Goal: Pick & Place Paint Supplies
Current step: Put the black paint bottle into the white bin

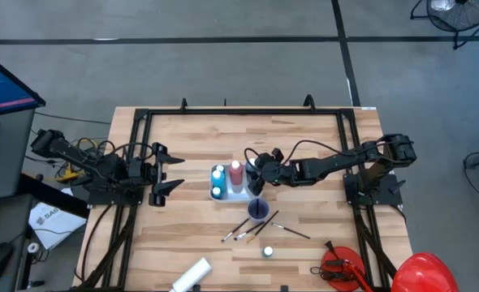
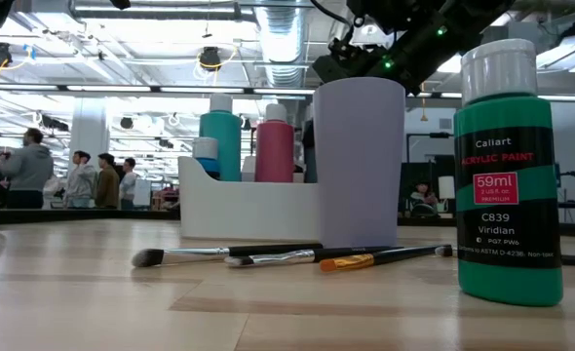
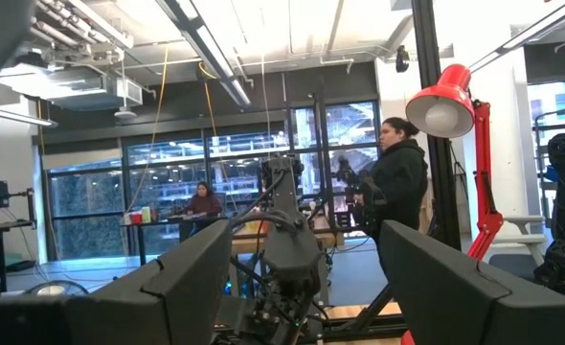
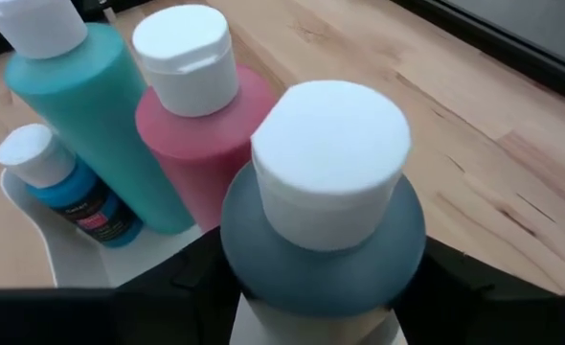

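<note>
Right gripper (image 4: 311, 278) over the white caddy (image 1: 238, 195) at mid-table, fingers either side of a grey-blue bottle (image 4: 326, 240), white cap; whether they pinch it — cannot tell. Pink bottle (image 4: 201, 134) and teal bottle (image 4: 91, 105) just beside. Brushes (image 1: 252, 229) by purple cup (image 1: 258, 210). Left gripper (image 1: 165, 175) spread, empty, well apart.

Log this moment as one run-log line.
right tool: around grey-blue bottle at white caddy | left tool: waiting, open, table's left | brushes: on table

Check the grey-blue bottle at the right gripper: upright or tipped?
Upright. In the right wrist view the grey-blue bottle stands cap-up between the right gripper fingers, beside the pink bottle in the white tray.
</note>
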Tool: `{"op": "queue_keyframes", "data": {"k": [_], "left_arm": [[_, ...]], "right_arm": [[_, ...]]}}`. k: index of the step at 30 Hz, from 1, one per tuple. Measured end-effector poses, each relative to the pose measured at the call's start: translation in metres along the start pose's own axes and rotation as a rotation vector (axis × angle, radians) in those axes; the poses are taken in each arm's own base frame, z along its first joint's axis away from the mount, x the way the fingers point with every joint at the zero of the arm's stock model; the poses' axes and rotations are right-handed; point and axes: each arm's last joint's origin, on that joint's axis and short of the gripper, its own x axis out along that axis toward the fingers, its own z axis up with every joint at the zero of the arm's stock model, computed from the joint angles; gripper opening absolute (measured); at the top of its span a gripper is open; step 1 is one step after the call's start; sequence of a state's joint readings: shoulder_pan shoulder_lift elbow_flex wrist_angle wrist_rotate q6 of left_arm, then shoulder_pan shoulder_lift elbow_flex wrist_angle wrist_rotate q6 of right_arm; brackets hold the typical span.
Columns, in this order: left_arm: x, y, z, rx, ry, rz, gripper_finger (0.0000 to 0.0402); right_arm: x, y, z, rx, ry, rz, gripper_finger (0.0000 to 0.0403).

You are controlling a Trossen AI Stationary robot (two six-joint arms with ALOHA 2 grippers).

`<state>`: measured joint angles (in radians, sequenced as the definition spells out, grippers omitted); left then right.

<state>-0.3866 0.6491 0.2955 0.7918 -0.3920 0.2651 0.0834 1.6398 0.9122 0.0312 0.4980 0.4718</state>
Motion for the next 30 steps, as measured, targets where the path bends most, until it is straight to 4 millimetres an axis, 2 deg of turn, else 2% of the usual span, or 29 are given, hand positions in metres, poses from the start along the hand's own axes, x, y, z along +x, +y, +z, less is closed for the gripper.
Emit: {"op": "queue_keyframes", "data": {"k": [10,30], "left_arm": [[0.0,0.0,0.0,0.0,0.0,0.0,0.0262],[0.0,0.0,0.0,0.0,0.0,0.0,0.0262]], "right_arm": [[-0.0002,0.0,0.0003,-0.002,-0.002,0.0,0.0245],[-0.0028,0.0053,0.0005,-0.007,-0.023,0.016,0.0247]]}}
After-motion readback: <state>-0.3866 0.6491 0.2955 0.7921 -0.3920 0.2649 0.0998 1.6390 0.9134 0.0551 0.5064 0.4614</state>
